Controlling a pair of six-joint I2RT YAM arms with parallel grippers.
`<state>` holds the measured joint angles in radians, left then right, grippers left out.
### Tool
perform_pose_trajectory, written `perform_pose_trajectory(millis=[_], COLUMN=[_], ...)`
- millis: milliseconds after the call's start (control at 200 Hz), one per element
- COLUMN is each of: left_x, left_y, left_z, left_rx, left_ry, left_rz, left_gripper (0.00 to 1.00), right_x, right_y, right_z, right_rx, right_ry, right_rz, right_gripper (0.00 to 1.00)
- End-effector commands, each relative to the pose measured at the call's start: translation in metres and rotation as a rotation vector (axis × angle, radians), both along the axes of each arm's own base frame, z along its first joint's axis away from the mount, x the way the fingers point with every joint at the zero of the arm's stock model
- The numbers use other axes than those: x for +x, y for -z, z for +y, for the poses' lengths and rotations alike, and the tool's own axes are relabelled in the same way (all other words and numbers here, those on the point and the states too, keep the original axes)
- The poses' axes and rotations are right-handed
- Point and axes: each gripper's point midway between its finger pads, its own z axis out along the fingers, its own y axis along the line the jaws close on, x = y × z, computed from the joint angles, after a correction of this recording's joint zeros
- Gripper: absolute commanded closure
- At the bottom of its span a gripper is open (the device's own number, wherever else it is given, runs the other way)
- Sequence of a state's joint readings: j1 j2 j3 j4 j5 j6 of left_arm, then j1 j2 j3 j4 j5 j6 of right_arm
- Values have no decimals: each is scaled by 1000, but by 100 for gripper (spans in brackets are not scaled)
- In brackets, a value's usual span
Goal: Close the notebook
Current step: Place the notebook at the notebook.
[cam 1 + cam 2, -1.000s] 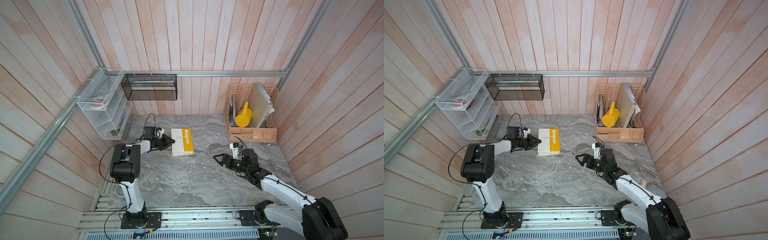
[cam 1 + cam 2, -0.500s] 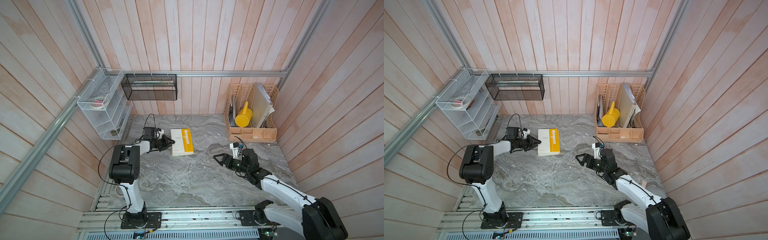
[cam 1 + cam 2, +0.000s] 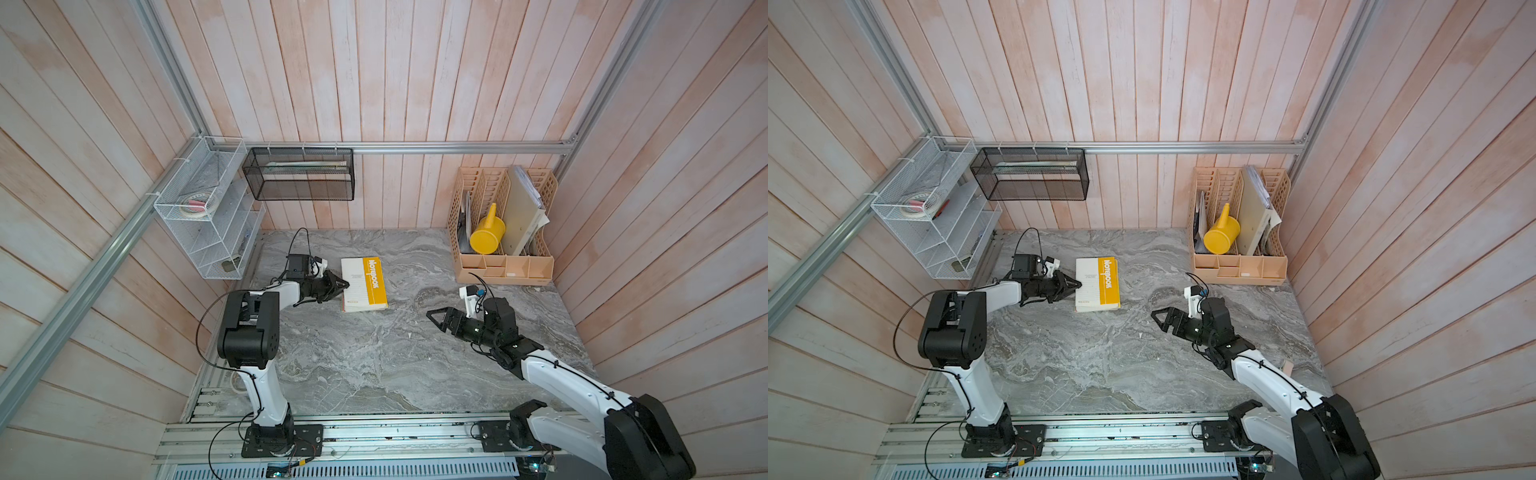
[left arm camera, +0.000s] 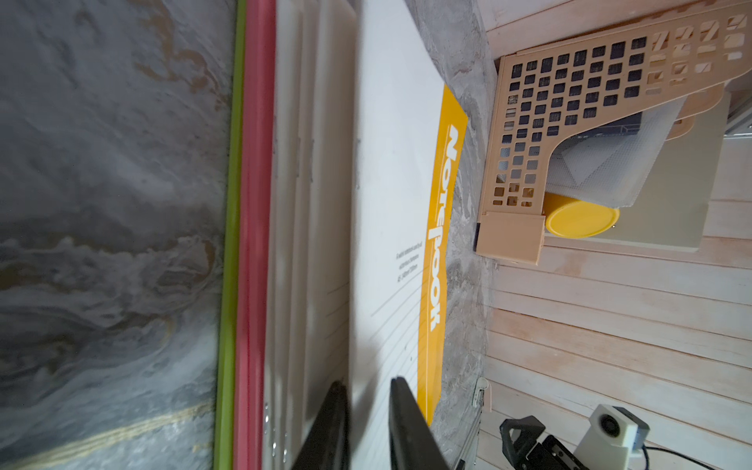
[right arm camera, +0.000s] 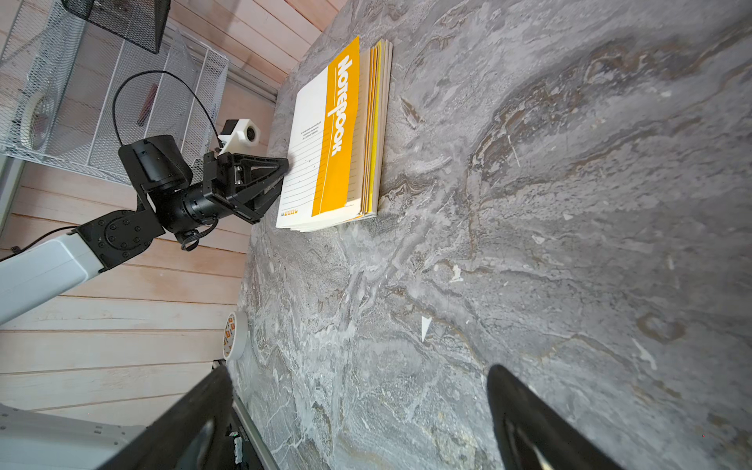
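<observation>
Both top views: notebook (image 3: 364, 284) lies on grey marbled table (image 3: 374, 365), back left, its yellow-banded cover nearly flat on the pages. Left claw (image 3: 346, 285) slightly parted, cover's free edge between its jaws. Right claw (image 5: 358, 369) spread wide over bare stone, well apart. Peach slotted rack (image 3: 503, 266) with yellow jug (image 3: 486, 235) in back right corner; wire shelf (image 3: 199, 237) on left wall.

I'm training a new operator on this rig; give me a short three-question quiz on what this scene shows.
1. True or false: the right gripper is open and apart from the notebook.
2. The yellow jug sits in the: A white wire shelf; B black mesh basket; C beige file organizer.
3. Which gripper has its fingers astride the notebook's cover edge?
Key: 1 true; 2 C; 3 left gripper.
</observation>
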<state>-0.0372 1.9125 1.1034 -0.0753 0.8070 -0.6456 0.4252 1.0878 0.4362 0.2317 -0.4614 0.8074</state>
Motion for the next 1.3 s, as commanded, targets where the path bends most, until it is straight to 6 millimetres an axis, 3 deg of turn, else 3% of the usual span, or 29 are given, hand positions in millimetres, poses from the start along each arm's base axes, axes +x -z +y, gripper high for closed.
perform_pose_trajectory(millis=[0, 685, 760, 920, 1295], left_x=[7, 9, 7, 5, 4], left_y=[-11, -1, -1, -8, -33], left_z=[3, 2, 2, 4, 13], left_rx=[11, 5, 4, 24, 104], left_ry=[5, 10, 10, 3, -11], left_rz=[-42, -26, -23, -35, -77], left_gripper=[78, 77, 66, 56, 54], right_x=[-4, -7, -7, -7, -7], right_y=[2, 1, 0, 0, 0], right_z=[0, -2, -2, -2, 0], right_rx=[2, 0, 2, 2, 7], right_ry=[-4, 4, 1, 5, -2], right_rz=[-3, -2, -3, -4, -6], right_gripper=[2, 2, 2, 2, 2])
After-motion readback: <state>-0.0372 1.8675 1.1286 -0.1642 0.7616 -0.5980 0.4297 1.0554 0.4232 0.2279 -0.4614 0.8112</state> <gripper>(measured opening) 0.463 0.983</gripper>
